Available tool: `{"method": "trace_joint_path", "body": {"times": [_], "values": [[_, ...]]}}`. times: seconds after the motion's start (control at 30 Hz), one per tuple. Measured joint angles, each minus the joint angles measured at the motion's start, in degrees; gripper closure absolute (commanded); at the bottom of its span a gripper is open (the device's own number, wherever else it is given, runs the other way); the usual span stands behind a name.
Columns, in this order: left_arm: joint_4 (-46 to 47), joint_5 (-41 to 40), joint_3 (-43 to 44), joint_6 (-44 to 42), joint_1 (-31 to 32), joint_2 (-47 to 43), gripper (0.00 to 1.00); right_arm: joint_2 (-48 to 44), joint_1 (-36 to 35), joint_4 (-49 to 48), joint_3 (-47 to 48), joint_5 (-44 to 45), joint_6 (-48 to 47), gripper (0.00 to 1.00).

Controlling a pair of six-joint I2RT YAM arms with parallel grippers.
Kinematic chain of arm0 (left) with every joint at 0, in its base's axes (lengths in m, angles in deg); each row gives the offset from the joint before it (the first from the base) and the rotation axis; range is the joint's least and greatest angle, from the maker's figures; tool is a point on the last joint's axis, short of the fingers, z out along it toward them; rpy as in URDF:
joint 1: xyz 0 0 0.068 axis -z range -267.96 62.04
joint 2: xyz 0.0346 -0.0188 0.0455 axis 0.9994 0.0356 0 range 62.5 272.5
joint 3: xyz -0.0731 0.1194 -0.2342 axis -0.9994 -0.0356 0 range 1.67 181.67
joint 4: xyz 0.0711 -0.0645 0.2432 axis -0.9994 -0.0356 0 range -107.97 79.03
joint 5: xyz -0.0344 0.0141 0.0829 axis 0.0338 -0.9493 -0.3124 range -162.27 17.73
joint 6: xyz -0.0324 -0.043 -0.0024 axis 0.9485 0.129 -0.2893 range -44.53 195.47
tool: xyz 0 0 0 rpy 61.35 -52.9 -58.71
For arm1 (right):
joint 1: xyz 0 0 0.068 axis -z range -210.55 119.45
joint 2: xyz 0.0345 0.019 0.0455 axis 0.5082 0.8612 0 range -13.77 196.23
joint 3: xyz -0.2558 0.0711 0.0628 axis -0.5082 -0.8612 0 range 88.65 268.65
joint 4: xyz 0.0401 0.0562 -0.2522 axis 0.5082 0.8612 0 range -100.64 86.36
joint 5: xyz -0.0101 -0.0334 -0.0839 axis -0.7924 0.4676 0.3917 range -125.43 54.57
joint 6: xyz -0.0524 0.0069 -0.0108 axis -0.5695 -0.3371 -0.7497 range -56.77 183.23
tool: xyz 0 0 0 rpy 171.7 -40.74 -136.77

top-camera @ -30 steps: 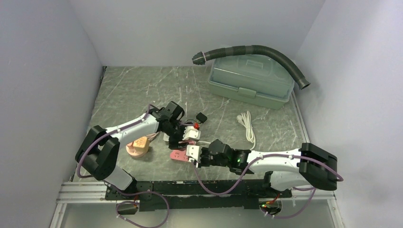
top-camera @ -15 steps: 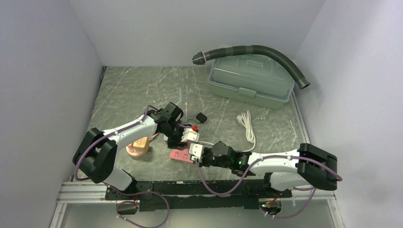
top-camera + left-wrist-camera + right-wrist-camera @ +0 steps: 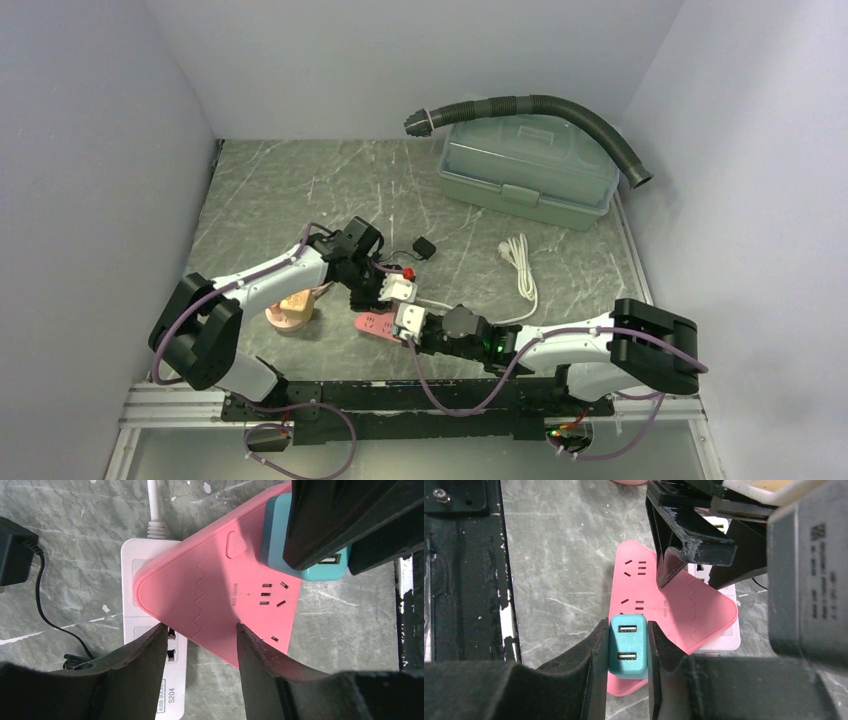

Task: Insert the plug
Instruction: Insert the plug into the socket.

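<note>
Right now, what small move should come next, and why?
Probably the right gripper should press the teal plug straight down into the pink power strip. It is shut on the plug above the strip's end, and the left gripper stands open over the strip's corner; whether the pins are seated is hidden.

The teal plug (image 3: pixel 276 535) is largely covered by the right claw (image 3: pixel 627 627), its prongs unseen. The pink power strip (image 3: pixel 215 595) hides much of the white strip (image 3: pixel 127 590), which is cut off below.

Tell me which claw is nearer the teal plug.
Right. The right claw grips the teal plug; the left claw hovers over a corner of the pink strip, apart from the plug.
</note>
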Motion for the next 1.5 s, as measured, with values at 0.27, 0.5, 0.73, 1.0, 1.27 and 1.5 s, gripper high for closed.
{"method": "trace_joint_path", "body": {"times": [0.27, 0.5, 0.73, 1.0, 1.27, 1.5], "values": [[0.35, -0.09, -0.48, -0.26, 0.00, -0.50, 0.49, 0.22, 0.00, -5.35, -2.23, 0.33, 3.02, 1.00], [0.09, -0.13, -0.48, -0.28, 0.00, -0.61, 0.51, 1.90, 0.15, -7.98, -2.58, 0.33, 6.64, 1.00], [-0.11, -0.68, -0.48, -0.48, 0.00, -0.87, 0.51, 3.80, 0.68, -10.69, -2.51, 0.04, 10.67, 1.00], [-0.50, -1.99, -0.92, -0.28, -0.02, -1.97, 0.49, 5.84, -1.99, -12.94, -2.05, 5.97, 13.38, 0.70], [-1.60, -3.08, -1.84, 0.20, 0.20, -3.21, 0.49, 4.59, -3.37, -7.08, -2.34, 8.79, 14.82, 0.43], [-3.10, -3.10, -1.86, 1.38, 0.39, -3.21, 0.50, 0.39, -3.48, 3.87, -1.33, 9.11, 13.90, 0.00]]}}
